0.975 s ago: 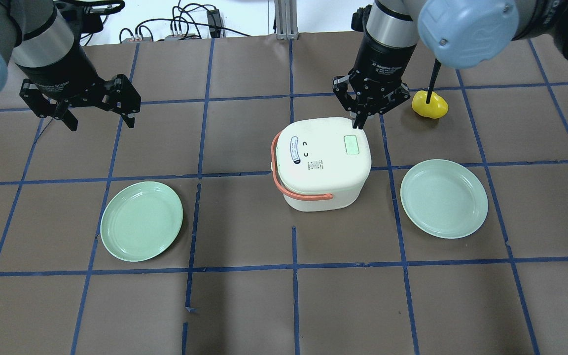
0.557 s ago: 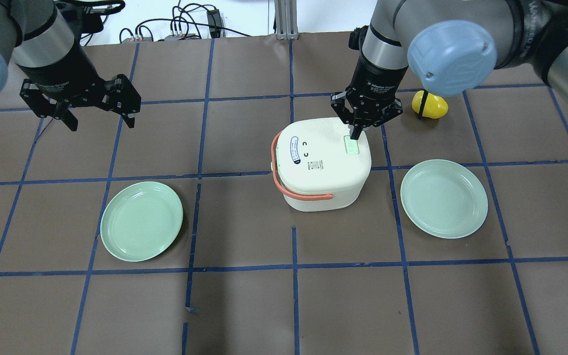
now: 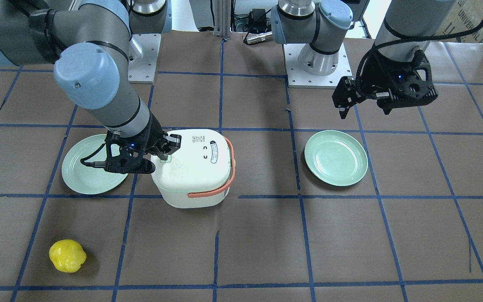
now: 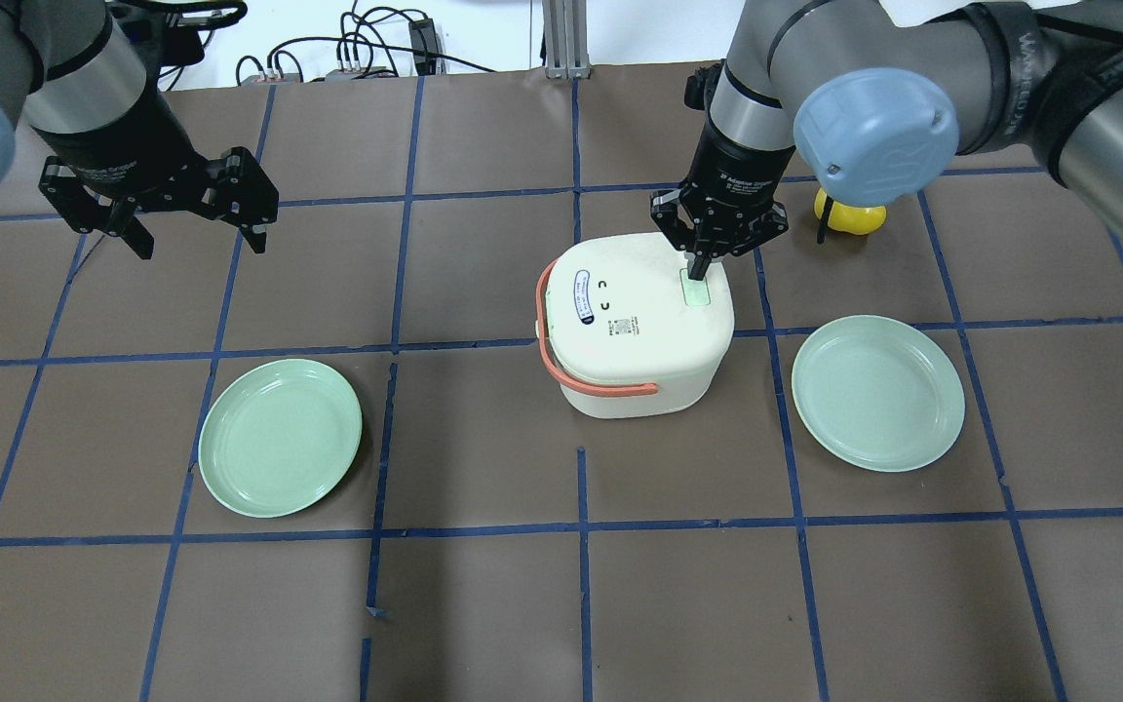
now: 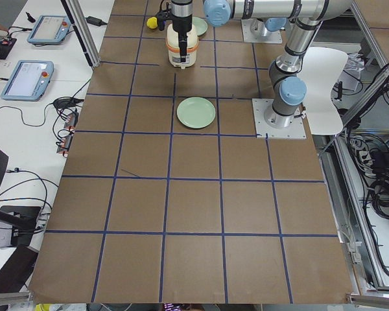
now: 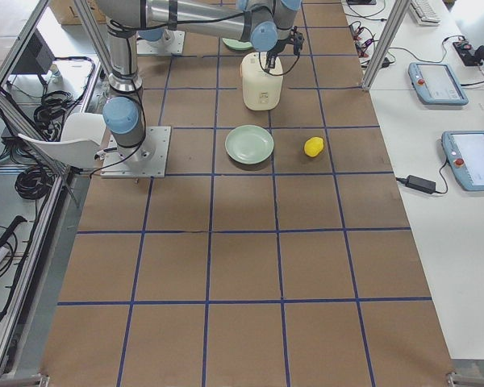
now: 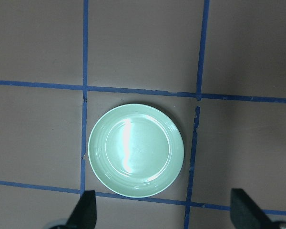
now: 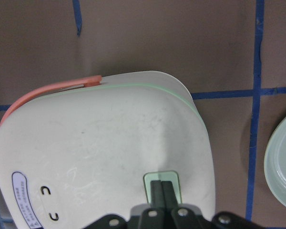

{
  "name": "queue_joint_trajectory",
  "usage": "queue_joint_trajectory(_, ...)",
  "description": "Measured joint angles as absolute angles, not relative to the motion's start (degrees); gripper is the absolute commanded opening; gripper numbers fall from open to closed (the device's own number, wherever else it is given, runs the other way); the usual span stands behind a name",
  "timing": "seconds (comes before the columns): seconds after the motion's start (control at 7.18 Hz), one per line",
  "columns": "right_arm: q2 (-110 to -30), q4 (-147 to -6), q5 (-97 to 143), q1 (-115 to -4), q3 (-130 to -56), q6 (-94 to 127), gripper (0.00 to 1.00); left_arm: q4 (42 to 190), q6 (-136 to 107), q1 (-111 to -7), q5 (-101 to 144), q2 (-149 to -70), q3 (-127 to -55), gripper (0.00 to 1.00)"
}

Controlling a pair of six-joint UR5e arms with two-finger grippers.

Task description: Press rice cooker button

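A white rice cooker (image 4: 635,327) with an orange handle (image 4: 554,366) stands mid-table; it also shows in the front view (image 3: 191,174). Its pale green button (image 4: 695,291) is on the lid's right side. My right gripper (image 4: 698,268) is shut, its fingertips together and down on the button's far end; the right wrist view shows the joined fingers (image 8: 161,193) over the green button (image 8: 161,179). My left gripper (image 4: 196,234) is open and empty, held above the table at the far left, well away from the cooker.
Two green plates lie on the table, one at the left (image 4: 280,436) and one at the right (image 4: 877,392) of the cooker. A yellow toy pepper (image 4: 849,219) sits behind the right arm. Cables lie along the far edge.
My right gripper has moved from the lid's far right edge toward me and down onto the green button. The left arm has not moved.
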State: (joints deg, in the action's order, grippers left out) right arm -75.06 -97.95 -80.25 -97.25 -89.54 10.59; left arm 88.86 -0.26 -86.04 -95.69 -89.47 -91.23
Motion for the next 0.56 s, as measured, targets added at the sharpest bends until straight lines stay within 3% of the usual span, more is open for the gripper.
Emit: queue_joint_trajectory(0.56,-74.1,-99.1,-80.2,-97.2,-89.6,10.5,0.13,88.9,-0.3,-86.0,-95.7,-89.5,-91.2,1.0)
